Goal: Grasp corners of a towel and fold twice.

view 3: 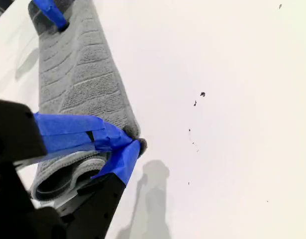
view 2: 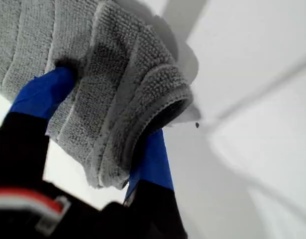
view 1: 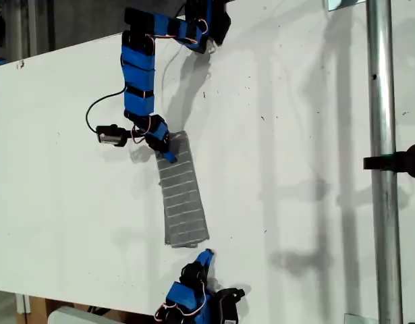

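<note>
The towel (view 1: 183, 192) lies on the white table (view 1: 295, 135) as a long narrow strip, already doubled over lengthwise by the look of the layered edges, so I judge the first fold done and the second one in hand. My first gripper (view 2: 100, 144) is at the strip's far end, toward the top of the exterior view, and its blue fingers (view 2: 41, 94) are clenched on a bunched corner (view 2: 157, 94), cloth pinched between them. My second gripper (view 3: 124, 144) is at the near end, toward the bottom of the exterior view; its taped jaws meet at the tip, right at the towel's end corner (view 3: 135, 133), but I cannot tell whether any cloth is caught there. Next, I think I should confirm that near-end grip, then carry one end over to meet the other, keeping the edges aligned and the layers from slipping apart.
</note>
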`<control>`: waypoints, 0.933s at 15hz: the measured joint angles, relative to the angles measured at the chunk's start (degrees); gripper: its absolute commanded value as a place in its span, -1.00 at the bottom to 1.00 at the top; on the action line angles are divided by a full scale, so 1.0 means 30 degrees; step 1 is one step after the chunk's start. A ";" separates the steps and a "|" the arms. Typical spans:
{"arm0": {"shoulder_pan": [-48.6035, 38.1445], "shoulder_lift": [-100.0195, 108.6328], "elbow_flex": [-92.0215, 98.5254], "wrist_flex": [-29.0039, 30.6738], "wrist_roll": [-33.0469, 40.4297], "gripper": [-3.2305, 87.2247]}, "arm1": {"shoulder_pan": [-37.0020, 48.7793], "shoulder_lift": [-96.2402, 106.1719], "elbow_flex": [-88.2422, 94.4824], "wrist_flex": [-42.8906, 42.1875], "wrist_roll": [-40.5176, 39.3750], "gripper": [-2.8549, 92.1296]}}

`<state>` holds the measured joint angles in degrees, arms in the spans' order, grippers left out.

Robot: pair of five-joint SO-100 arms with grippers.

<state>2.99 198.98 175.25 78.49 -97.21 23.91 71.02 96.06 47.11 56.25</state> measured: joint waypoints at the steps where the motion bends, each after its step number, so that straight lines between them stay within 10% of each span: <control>1: 0.0000 0.0000 0.0000 0.0000 0.0000 -0.99 | -0.0029 -0.0264 -0.0586 0.0527 0.0000 -0.93; 9: 0.0000 0.0000 0.0000 0.0059 0.0293 -0.99 | -0.0557 0.1875 0.0029 0.8584 0.2051 -0.94; 14: -0.0146 0.0000 0.0000 0.0059 0.0469 -0.99 | -0.2139 1.8018 0.5303 1.4941 0.5127 -0.94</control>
<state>2.55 198.98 175.25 78.66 -95.80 17.49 125.07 111.97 91.93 71.63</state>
